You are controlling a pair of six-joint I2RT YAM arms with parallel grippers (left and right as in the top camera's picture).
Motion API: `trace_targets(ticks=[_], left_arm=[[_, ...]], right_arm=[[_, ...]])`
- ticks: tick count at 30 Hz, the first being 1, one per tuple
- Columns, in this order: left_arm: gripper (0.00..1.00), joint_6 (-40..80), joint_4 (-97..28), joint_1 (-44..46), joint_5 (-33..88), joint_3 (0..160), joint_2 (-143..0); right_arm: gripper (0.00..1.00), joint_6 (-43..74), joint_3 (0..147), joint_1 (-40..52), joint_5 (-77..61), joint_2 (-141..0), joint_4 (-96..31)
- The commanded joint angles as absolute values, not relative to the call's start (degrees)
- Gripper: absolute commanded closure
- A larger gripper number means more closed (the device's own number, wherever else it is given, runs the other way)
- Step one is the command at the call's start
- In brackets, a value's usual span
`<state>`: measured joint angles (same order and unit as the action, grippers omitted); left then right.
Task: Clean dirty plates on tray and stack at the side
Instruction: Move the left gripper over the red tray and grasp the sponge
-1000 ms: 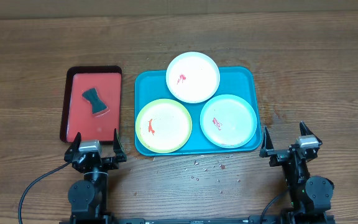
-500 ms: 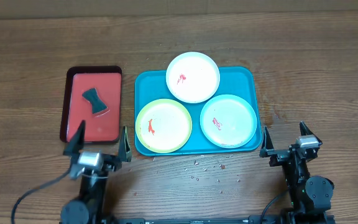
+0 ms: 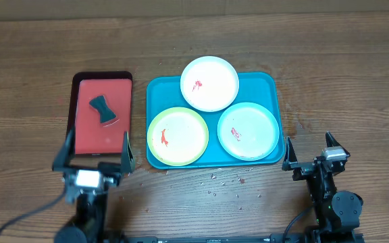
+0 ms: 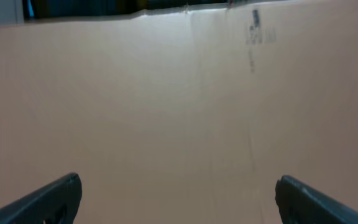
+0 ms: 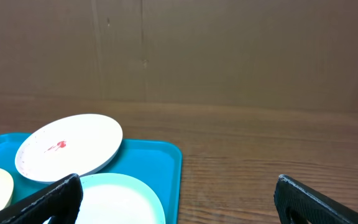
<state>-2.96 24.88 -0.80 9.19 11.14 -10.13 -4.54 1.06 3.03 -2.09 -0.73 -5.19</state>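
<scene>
Three dirty plates lie on the turquoise tray (image 3: 262, 84). The white plate (image 3: 209, 83) overhangs the far rim, the lime-rimmed plate (image 3: 177, 136) is front left, and the mint-rimmed plate (image 3: 248, 131) is front right. Each carries a red smear. My left gripper (image 3: 94, 150) is open and empty over the near end of the red tray; its wrist view shows only a cardboard wall between the fingertips (image 4: 48, 199). By the turquoise tray's near right corner my right gripper (image 3: 309, 152) stands open and empty. Its wrist view shows the white plate (image 5: 67, 146) and mint plate (image 5: 117, 199) ahead to the left.
A small red tray (image 3: 117, 94) with a dark rim lies left of the turquoise one and holds a dark bow-shaped sponge (image 3: 102, 109). Crumbs (image 3: 228, 182) are scattered on the wooden table just in front of the turquoise tray. A cardboard wall (image 5: 229, 50) stands at the back.
My left gripper has risen and shifted left and forward over the near end of the red tray, staying open. The right arm and the plates have not moved.
</scene>
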Motion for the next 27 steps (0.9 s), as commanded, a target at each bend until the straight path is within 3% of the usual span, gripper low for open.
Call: trace_targets(ticks=[1,7,10,13,18,24,27], left_arm=[[0.00,-3.6,18.9,-1.1,8.1,21.1,-19.0],[0.00,-4.3,-8.9,-1.1,15.0,45.1,-42.1],[0.00,-4.4,-17.0,-1.1,18.1,52.7,-50.3],[0.00,-6.2,-20.1,-1.2,15.1,57.5,-56.3],[0.00,4.4,-32.7,-3.6,-4.7,68.4,-66.2],[0.00,5.2,-44.1,-6.1,3.5,74.9,-76.9],[0.00,6.7,-44.6,-6.3,0.1,75.0,-80.8]], right_arm=[[0.00,-4.3,0.5,3.0,-1.5,-0.4,-4.8],[0.00,-4.3,0.5,3.0,-1.5,-0.4,-4.8],[0.00,-4.3,0.5,3.0,-1.5,-0.4,-4.8],[0.00,-4.3,0.5,3.0,-1.5,-0.4,-4.8],[0.00,-4.3,0.5,3.0,-1.5,-0.4,-4.8],[0.00,-4.3,0.5,3.0,-1.5,-0.4,-4.8],[0.00,-4.3,0.5,3.0,-1.5,-0.4,-4.8]])
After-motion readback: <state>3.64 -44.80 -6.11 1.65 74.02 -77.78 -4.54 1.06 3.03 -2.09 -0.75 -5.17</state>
